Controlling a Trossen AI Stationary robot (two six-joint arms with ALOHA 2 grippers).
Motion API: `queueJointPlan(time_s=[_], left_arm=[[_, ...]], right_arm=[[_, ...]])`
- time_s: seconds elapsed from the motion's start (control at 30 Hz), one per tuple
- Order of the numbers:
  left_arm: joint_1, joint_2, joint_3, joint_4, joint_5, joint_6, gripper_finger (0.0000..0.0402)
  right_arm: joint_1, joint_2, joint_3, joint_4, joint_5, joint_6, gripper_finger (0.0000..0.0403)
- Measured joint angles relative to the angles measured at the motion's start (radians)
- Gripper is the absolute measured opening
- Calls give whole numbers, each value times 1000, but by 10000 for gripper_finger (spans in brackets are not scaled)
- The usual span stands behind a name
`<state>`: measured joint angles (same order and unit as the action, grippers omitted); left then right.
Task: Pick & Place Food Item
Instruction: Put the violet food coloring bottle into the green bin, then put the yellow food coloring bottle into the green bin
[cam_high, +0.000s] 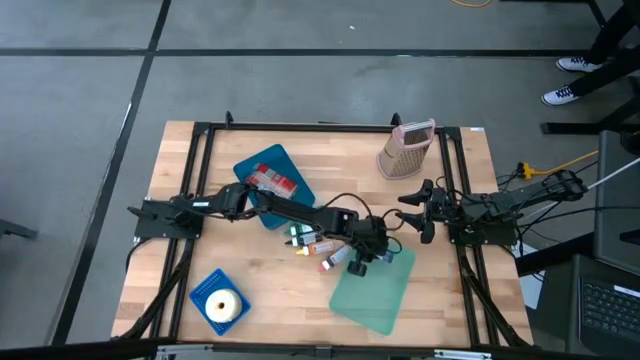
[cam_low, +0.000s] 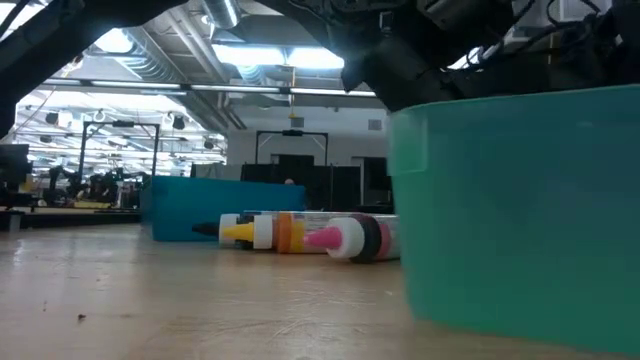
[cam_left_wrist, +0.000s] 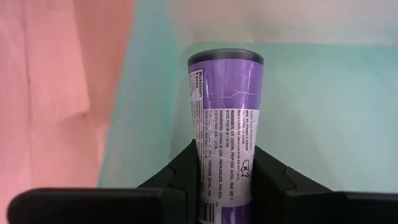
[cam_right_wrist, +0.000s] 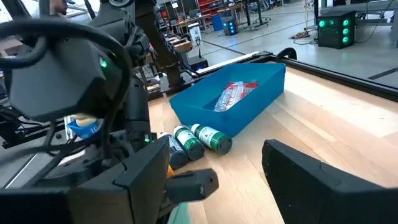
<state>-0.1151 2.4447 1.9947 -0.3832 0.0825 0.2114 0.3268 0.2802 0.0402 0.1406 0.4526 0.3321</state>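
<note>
So the pick looks done and the drop-off is what's left. The left arm is stretched across the wooden table (cam_high: 180, 290) toward the teal bin (cam_high: 375, 290), and the left gripper (cam_high: 362, 262) sits right at that bin's near edge. In the left wrist view its two dark fingers (cam_left_wrist: 180, 177) are clamped on a purple tube (cam_left_wrist: 225, 124) with a nutrition label, and the teal wall fills the background behind it, so I'd guess the tube is already over or inside the bin, though from above the arm hides it.

Still to go: let go and back out. More tubes (cam_high: 312, 243) lie loose on the wood between the teal bin and the blue bin (cam_high: 270, 175).

The right gripper (cam_high: 418, 215) waits off to the side, fingers spread wide, holding nothing.
</note>
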Motion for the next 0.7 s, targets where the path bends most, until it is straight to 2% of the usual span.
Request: queueJointPlan(time_s=[0.13, 0.33, 0.43, 0.57, 0.7], left_arm=[[0, -15, 1, -9, -1, 44, 98], [-13, -37, 1, 12, -10, 52, 203], [-19, -45, 2, 26, -12, 69, 234], [-25, -45, 2, 19, -39, 95, 244], [-43, -74, 0, -11, -94, 99, 235]], right_arm=[[0, 0, 0, 0, 0, 0, 254], [0, 0, 0, 0, 0, 0, 254], [0, 0, 0, 0, 1, 0, 254], [0, 0, 0, 0, 1, 0, 254], [0, 0, 0, -1, 1, 0, 254]])
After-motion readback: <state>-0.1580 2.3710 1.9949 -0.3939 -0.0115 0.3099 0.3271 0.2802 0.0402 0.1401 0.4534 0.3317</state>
